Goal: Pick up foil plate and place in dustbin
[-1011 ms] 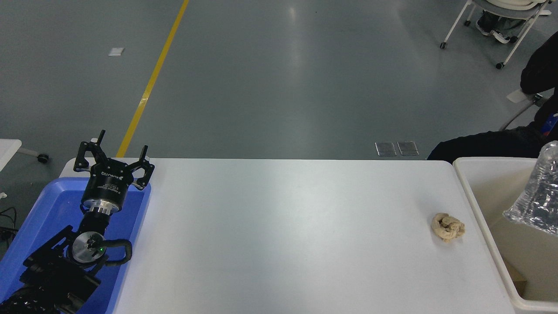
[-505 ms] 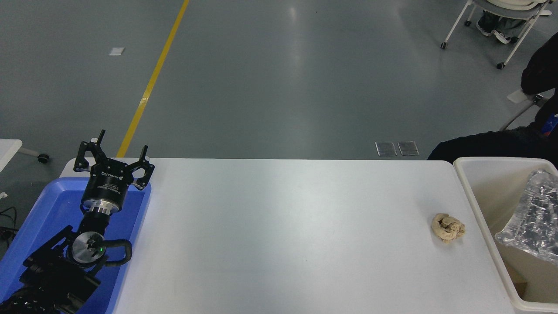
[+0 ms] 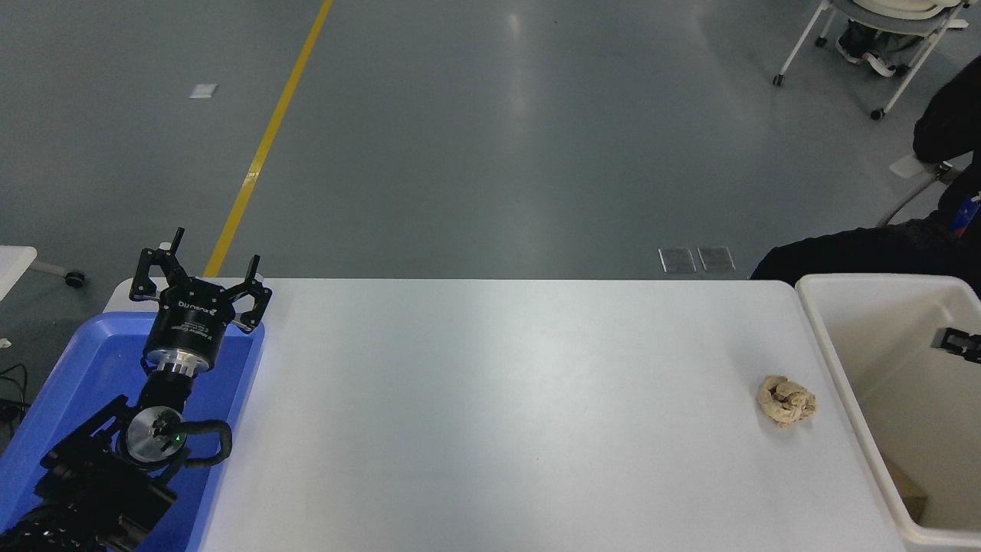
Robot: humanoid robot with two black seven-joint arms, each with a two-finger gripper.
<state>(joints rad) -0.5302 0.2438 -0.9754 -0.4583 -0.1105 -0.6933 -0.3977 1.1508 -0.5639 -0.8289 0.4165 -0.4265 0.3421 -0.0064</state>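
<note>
1. Right claw [image 3: 959,343]: only a small black tip shows at the right edge of the view, above the interior of the dustbin [image 3: 831,360]. Whether its jaws are apart or together cannot be determined.
2. Foil plate: not visible anywhere. It is judged either to lie inside the dustbin beyond the view's right edge or to be in the claw out of sight; confirmation is not possible.
3. Left claw [image 3: 198,270]: parked over the blue tray [image 3: 92,345] at the table's [image 3: 490,414] left edge, jaws apart and empty.
4. Risk: if the foil is snagged on a jaw, withdrawal may drag it back out over the rim.
5. Risk: a low retreat path may strike the dustbin wall and shift it at the table's right edge.
6. Risk: the paper ball [image 3: 786,400], near the right edge, may be swept off by a low pass.
</note>
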